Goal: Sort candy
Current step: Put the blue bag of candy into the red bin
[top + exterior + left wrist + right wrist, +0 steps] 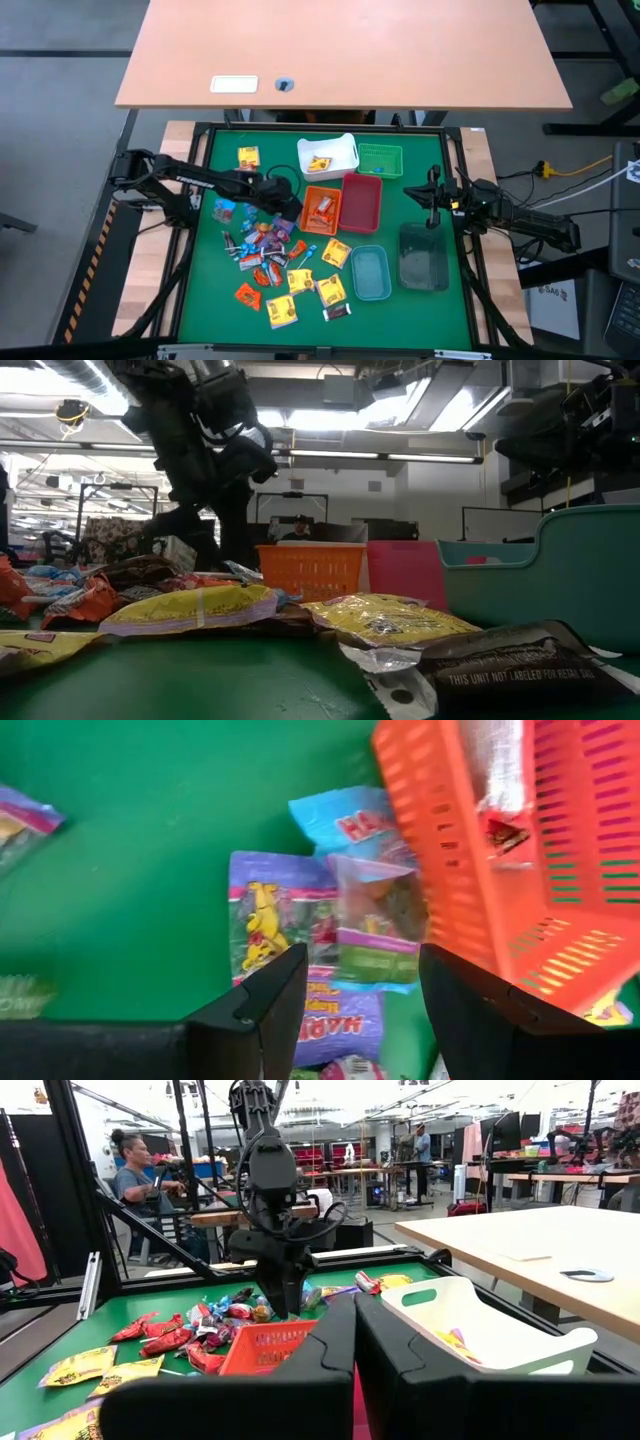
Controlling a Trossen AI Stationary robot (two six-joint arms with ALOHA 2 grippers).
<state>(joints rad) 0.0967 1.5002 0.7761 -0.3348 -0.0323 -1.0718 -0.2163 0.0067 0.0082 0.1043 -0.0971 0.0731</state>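
Observation:
The candy [268, 248] lies in a loose heap of small wrapped packets on the green mat, left of the bins. My left gripper [283, 205] hangs open and points down over the heap's far end, just beside the orange bin [318, 232]. In the left wrist view its fingers [262, 1010] stand apart above a purple packet [270, 915] and a smaller green-and-purple one [375, 925], with the orange bin's wall [450, 870] close by. My right gripper [355, 1340] waits shut at the table's right edge [433, 193].
A white bin [345, 150] with a yellow sweet, a green bin [380, 158], a red bin [362, 212], a pale blue bin [370, 290] and a dark clear bin [422, 270] stand right of the heap. Yellow packets [300, 280] lie scattered toward the near edge.

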